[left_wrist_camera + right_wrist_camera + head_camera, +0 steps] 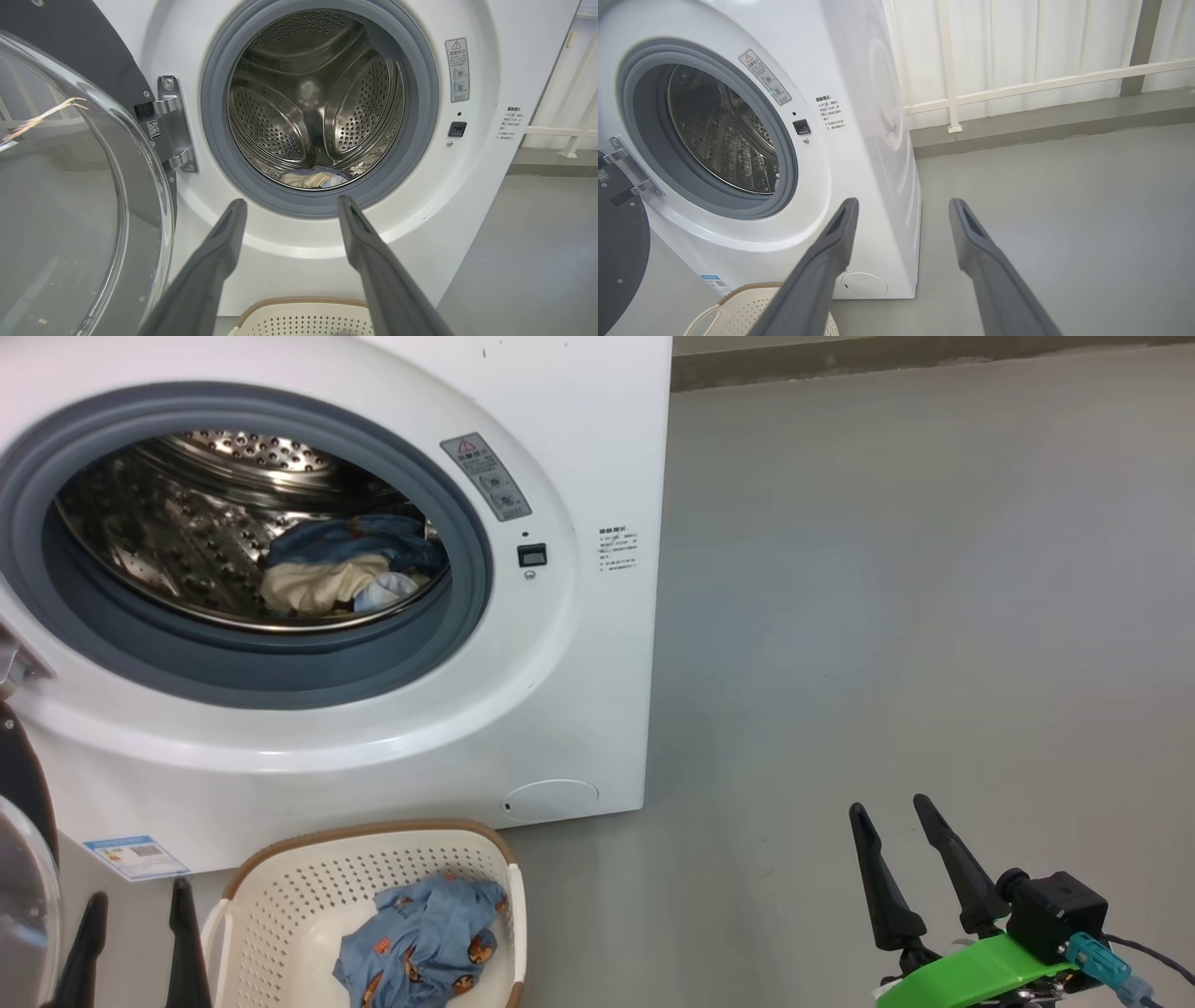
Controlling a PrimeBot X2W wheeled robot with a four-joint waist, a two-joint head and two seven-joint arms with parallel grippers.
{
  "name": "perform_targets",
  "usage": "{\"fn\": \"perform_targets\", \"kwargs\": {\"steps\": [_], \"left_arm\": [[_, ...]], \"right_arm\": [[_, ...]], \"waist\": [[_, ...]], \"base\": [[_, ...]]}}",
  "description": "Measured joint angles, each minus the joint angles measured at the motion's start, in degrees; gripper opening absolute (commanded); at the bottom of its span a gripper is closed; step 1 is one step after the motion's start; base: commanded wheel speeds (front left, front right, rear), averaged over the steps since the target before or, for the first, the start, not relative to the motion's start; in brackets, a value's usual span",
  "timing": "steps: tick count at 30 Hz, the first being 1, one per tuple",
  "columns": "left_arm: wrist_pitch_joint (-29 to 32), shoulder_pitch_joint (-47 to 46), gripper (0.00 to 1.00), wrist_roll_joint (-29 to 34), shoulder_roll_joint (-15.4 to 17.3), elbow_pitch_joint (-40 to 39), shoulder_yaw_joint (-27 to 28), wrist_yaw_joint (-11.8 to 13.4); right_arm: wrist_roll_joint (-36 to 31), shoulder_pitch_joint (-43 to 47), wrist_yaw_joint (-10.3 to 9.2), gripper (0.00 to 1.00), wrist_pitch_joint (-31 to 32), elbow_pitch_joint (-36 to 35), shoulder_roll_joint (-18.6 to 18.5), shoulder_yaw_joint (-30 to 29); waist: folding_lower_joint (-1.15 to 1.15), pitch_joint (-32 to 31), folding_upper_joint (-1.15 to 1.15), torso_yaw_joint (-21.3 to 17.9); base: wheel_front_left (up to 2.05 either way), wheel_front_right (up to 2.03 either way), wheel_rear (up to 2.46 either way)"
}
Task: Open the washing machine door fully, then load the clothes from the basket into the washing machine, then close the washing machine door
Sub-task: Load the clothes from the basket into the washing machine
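Note:
The white washing machine (569, 691) (472, 196) (850, 56) stands with its door (21, 896) (70, 186) (616, 242) swung wide open to the left. Blue and cream clothes (345, 565) (310, 178) lie low in the steel drum. In front of the machine sits the cream basket (373, 833) (303, 304) (747, 290), holding a light blue bear-print garment (420, 938). My left gripper (140, 891) (292, 200) is open and empty just left of the basket, pointing at the drum opening. My right gripper (889, 803) (904, 200) is open and empty over the floor, right of the machine.
Bare grey floor (934, 569) stretches to the right of the machine. A white railing (1041, 84) and a low kerb run along the back wall. The door's steel hinge (170, 123) sits left of the opening, and a round white flap (551, 800) sits low on the machine's front.

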Motion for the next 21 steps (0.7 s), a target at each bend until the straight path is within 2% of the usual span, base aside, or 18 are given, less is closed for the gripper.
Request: {"fn": "perform_targets", "kwargs": {"steps": [6, 21], "left_arm": [[0.05, 2.69, 1.00, 0.14, -1.43, -0.88, 1.29, 0.01], [0.05, 5.17, 1.00, 0.46, -2.23, -1.69, 1.90, 0.58]], "right_arm": [[-1.03, 0.02, 0.00, 1.00, 0.00, 0.00, 0.01, 0.02], [-1.02, 0.12, 0.00, 1.00, 0.00, -0.12, 0.01, 0.03]], "waist": [[0.00, -0.30, 0.00, -0.29], [0.00, -0.09, 0.00, -0.31]], "base": [[0.00, 0.00, 0.00], [0.00, 0.00, 0.00]]}}
